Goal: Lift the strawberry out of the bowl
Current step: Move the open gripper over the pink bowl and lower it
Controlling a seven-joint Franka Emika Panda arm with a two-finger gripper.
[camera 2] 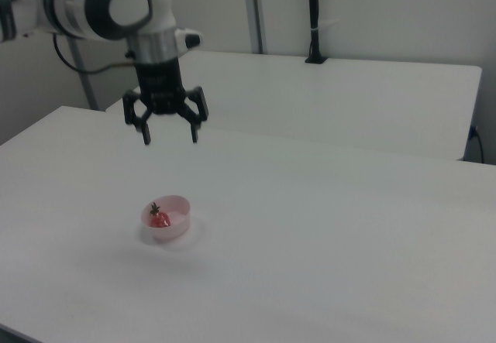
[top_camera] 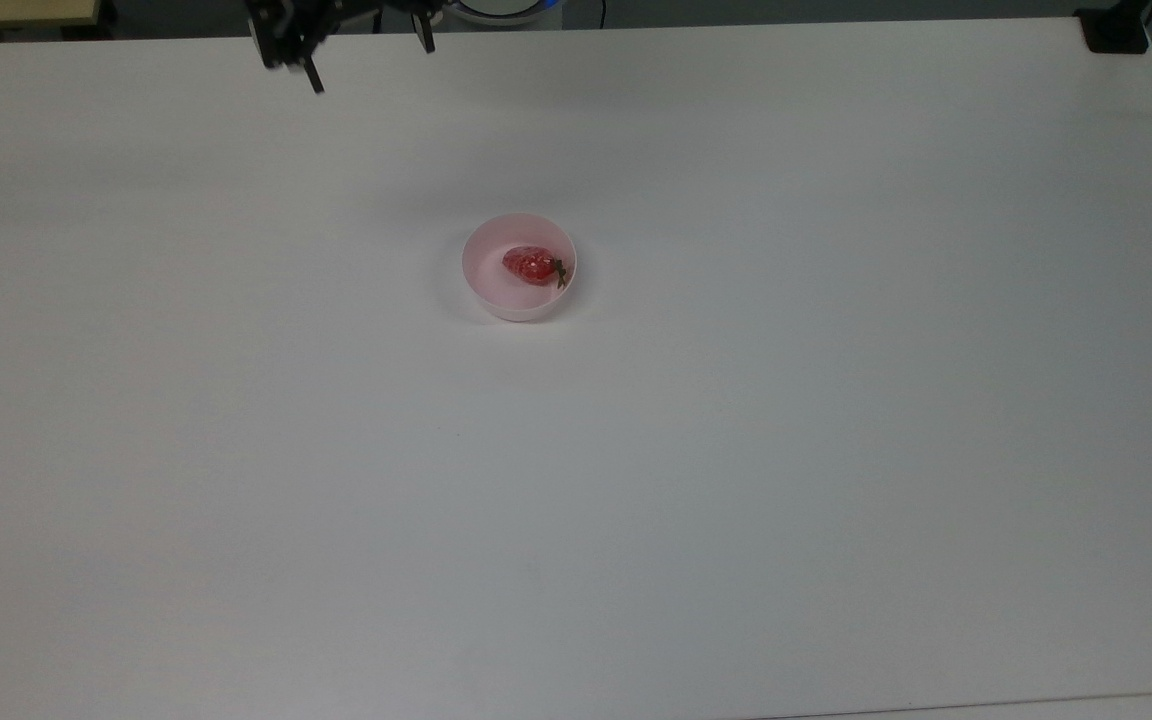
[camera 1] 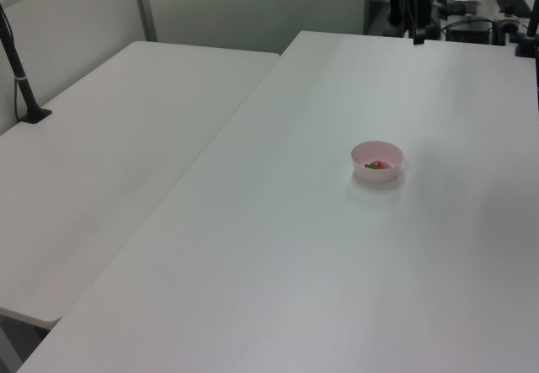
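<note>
A pale pink bowl [top_camera: 518, 294] [camera 1: 376, 151] [camera 2: 180, 204] stands near the middle of the white table. Inside it lies the red strawberry [top_camera: 528, 264] [camera 1: 378, 165] [camera 2: 160, 219], its green cap toward the top view's right. My gripper [top_camera: 369, 55] [camera 2: 170, 136] hangs open and empty high above the table, its two fingers spread wide. In the right view it is above the bowl and slightly behind it. In the top view it sits at the upper edge, left of the bowl. In the left view a dark fingertip [camera 1: 417, 28] shows at the top.
The white table [top_camera: 736, 450] is bare around the bowl. A second white table [camera 1: 109, 154] adjoins it in the left view, with a black post [camera 1: 21, 78] clamped on it. A black clamp [top_camera: 1116, 30] sits at the top view's upper right corner.
</note>
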